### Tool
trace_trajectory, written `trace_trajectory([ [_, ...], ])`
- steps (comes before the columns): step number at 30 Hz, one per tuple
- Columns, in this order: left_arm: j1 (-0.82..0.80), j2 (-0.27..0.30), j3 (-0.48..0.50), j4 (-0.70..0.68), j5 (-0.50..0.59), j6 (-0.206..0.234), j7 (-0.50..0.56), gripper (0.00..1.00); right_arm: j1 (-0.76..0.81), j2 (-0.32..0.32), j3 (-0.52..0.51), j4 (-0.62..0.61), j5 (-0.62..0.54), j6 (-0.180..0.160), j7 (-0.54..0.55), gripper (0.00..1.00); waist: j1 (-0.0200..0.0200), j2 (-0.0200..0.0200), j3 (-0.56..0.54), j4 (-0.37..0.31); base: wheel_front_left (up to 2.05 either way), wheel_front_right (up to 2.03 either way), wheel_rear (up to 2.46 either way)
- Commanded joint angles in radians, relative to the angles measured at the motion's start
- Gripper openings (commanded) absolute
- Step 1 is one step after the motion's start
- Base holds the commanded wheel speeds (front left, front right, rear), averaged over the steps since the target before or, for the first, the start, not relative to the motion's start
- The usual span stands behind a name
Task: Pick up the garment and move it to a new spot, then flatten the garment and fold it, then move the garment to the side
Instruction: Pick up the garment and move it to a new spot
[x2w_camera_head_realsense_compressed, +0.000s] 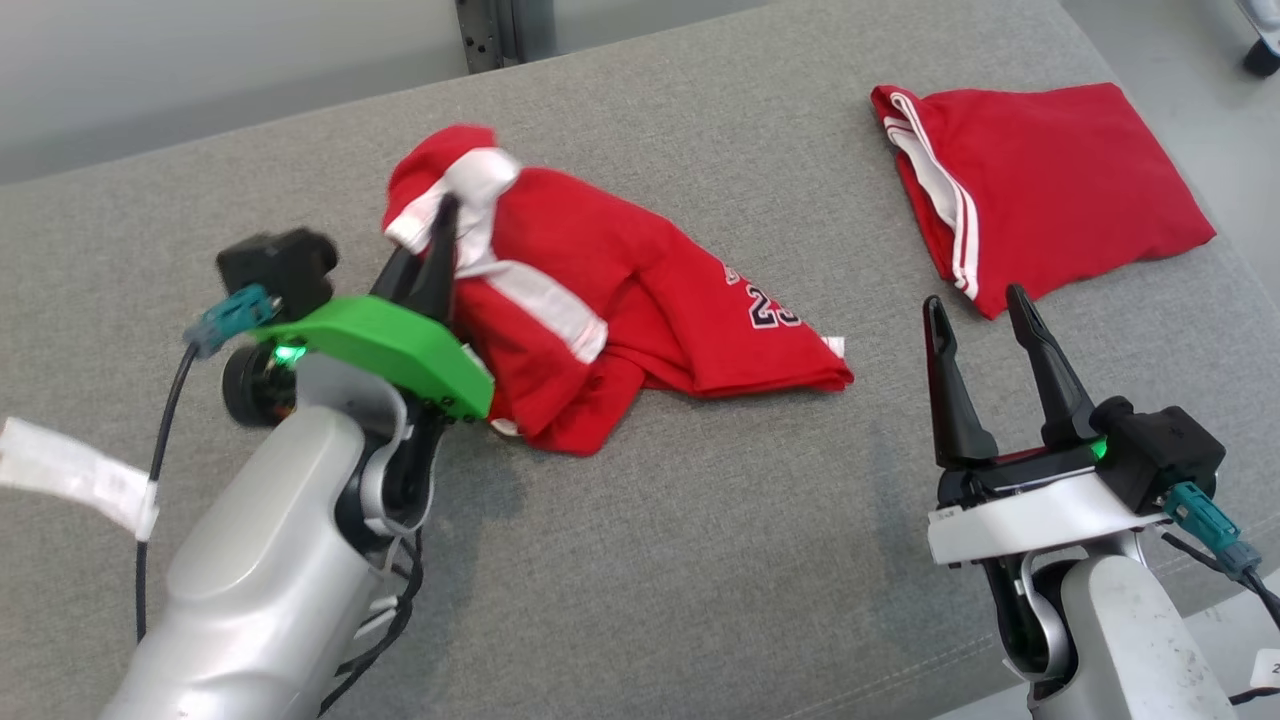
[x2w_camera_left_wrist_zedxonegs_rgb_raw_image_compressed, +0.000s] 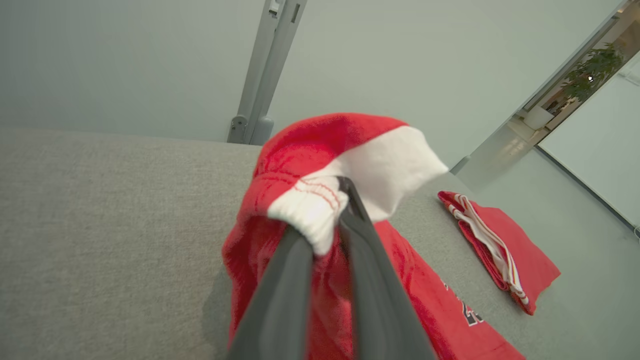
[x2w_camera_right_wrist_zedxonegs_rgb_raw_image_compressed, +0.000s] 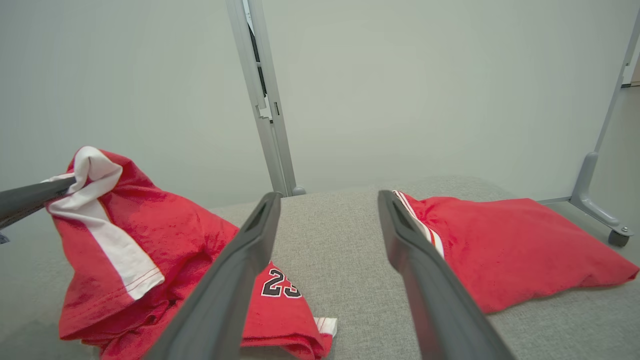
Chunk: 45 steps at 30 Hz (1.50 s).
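Observation:
The garment (x2w_camera_head_realsense_compressed: 620, 300) is a crumpled red jersey with white trim and dark numbers, lying left of centre on the grey cushioned surface (x2w_camera_head_realsense_compressed: 700, 560). My left gripper (x2w_camera_head_realsense_compressed: 445, 215) is shut on its white-trimmed edge and holds that part lifted off the surface; in the left wrist view the gripper (x2w_camera_left_wrist_zedxonegs_rgb_raw_image_compressed: 332, 200) pinches the white band of the garment (x2w_camera_left_wrist_zedxonegs_rgb_raw_image_compressed: 350, 150). My right gripper (x2w_camera_head_realsense_compressed: 978, 305) hovers open at the lower right, nothing between its fingers. In the right wrist view the gripper (x2w_camera_right_wrist_zedxonegs_rgb_raw_image_compressed: 327, 197) points at bare cushion between the garment (x2w_camera_right_wrist_zedxonegs_rgb_raw_image_compressed: 150, 235) and a second red piece.
A folded red garment with white stripes (x2w_camera_head_realsense_compressed: 1040, 190) lies at the far right, also seen as the folded red garment (x2w_camera_right_wrist_zedxonegs_rgb_raw_image_compressed: 510, 245). A grey metal post (x2w_camera_right_wrist_zedxonegs_rgb_raw_image_compressed: 265, 100) stands behind the surface against a pale wall. A wheeled frame foot (x2w_camera_right_wrist_zedxonegs_rgb_raw_image_compressed: 600, 215) stands on the floor to the right.

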Motion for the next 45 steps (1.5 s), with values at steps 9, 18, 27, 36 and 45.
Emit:
trace_trajectory([
  [9,0.087,-0.015,0.116,0.262,-0.108,-0.095,-0.095,1.00,-0.019,0.000,0.005,0.028,-0.008,-0.001,-0.009,1.00,0.0001,-0.0001,0.020,0.003,0.00,0.00,0.00],
  [18,0.124,-0.030,0.166,0.291,-0.051,-0.167,-0.123,1.00,-0.004,0.000,0.008,0.033,-0.027,-0.001,-0.009,1.00,0.0001,-0.0001,-0.020,0.075,0.00,0.00,0.00],
  [27,0.252,-0.052,0.284,0.111,0.174,-0.164,-0.121,1.00,0.018,0.000,0.015,0.058,-0.037,-0.001,-0.006,1.00,0.0001,-0.0001,-0.085,0.146,0.00,0.00,0.00],
  [36,0.493,-0.106,0.401,-0.096,0.424,-0.147,-0.121,1.00,0.074,-0.001,0.013,0.102,-0.032,-0.001,-0.004,1.00,0.0001,-0.0001,-0.160,0.217,0.00,0.00,0.00],
  [45,0.704,-0.182,0.510,-0.207,0.533,-0.150,-0.121,1.00,0.153,-0.001,-0.010,0.126,-0.027,-0.001,-0.006,1.00,0.0001,-0.0001,-0.205,0.262,0.00,0.00,0.00],
])
